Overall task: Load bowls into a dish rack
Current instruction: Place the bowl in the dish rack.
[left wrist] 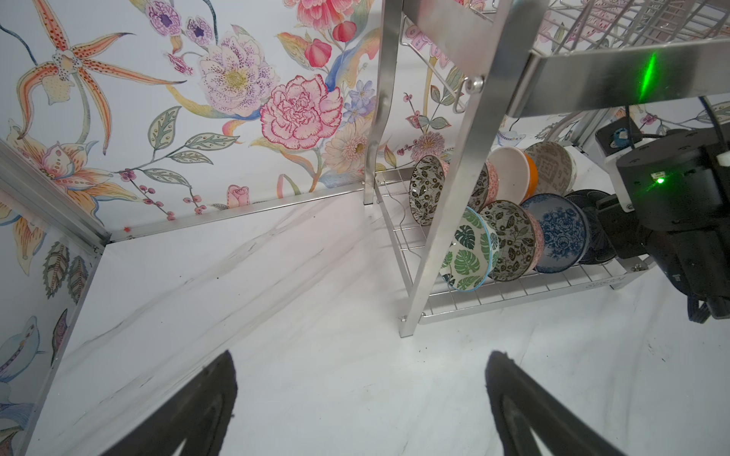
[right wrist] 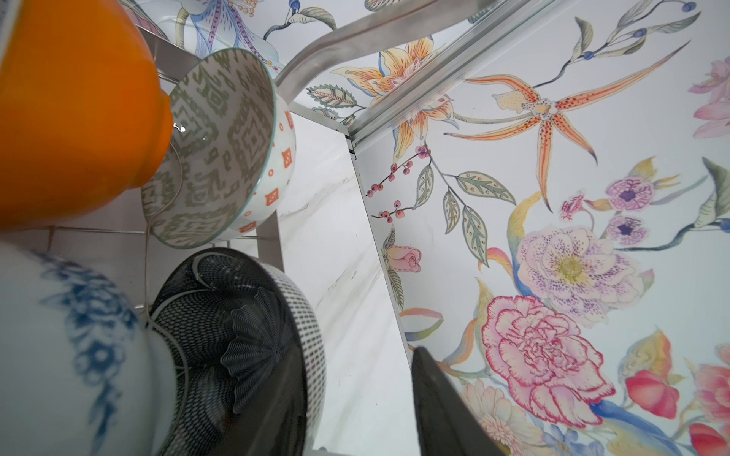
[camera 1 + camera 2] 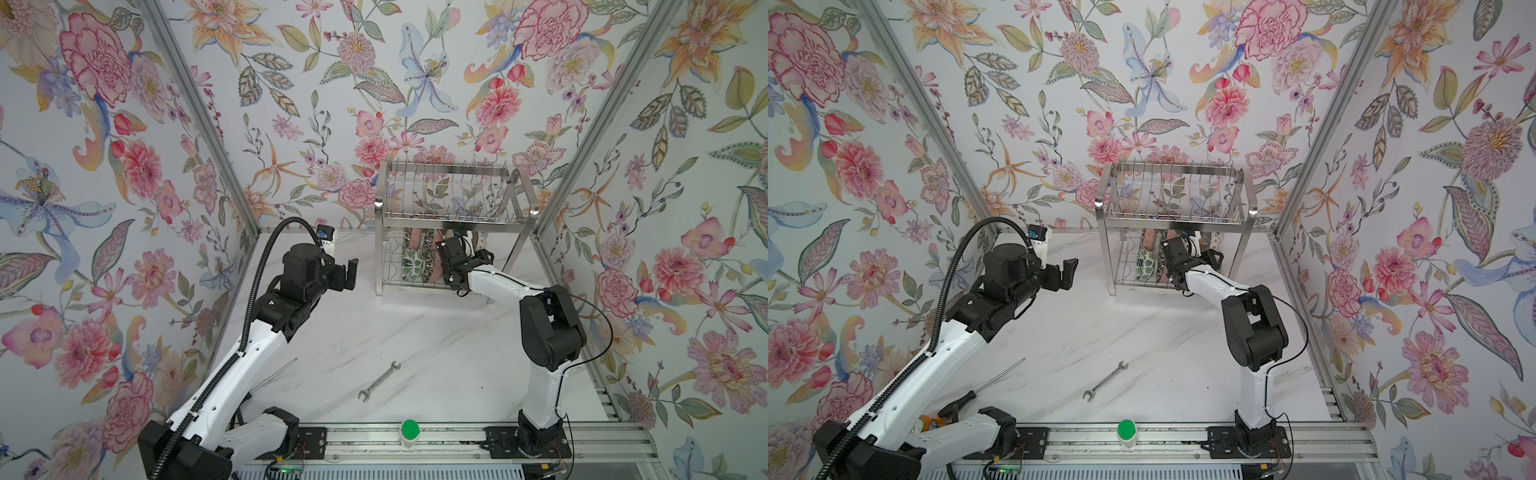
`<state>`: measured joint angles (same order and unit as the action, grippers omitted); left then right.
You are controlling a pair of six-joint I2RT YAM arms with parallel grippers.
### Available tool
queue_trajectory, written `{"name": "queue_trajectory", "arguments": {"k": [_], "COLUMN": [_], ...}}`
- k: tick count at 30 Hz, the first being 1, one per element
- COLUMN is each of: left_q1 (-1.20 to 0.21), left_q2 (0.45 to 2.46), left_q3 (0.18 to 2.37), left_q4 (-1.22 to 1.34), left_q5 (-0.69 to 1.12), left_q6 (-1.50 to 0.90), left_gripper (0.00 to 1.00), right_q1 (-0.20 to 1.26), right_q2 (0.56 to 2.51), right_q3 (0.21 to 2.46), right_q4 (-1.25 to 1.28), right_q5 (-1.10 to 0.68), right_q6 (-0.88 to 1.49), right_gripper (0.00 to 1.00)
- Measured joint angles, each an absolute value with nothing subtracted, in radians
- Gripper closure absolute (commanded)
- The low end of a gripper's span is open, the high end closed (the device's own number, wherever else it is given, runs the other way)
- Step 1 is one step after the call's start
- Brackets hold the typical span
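Left end effector (image 1: pixel 363 355) spread, empty; right end effector (image 2: pixel 355 351) parted astride black bowl (image 2: pixel 237 316) rim; dish rack (image 1: pixel 445 205) engraving illegible.

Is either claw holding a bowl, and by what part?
Neither grips: the right claw straddles the dark bowl's rim, outer finger clear of it; left claw is empty.
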<state>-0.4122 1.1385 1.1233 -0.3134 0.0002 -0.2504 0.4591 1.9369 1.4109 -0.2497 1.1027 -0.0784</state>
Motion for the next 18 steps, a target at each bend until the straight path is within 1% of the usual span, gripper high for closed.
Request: {"name": "queue_trajectory", "arguments": {"k": [3,6,16,18], "left_q1": [-0.412,-0.412,-0.412,-0.412], "left_q2": [1.139,1.139,1.138,1.135], "left_q3": [1.123,1.123,1.098,1.09], "left_q4": [-0.313,-0.313,-0.307,-0.306], "left_q5": [0.001,0.004,0.016,0.016], "left_q6": [-0.25,-0.251,-0.253,-0.254], "left_gripper": [0.01,0.01,0.01,0.01], "right_q1": [0.461,0.464,0.495,0.506], "right_q2": [1.903,1.872,1.788,1.76], "right_q3": [1.392,1.377,1.305,1.276], "right_q4": [-0.255,-0.261,-0.242,-0.226], "right_q5": [1.08,1.064,1.011,0.994], "right_q6": [-0.075,-0.072,-0.081,-0.093], "right_gripper": [0.29,0.19,0.01,0.01]}}
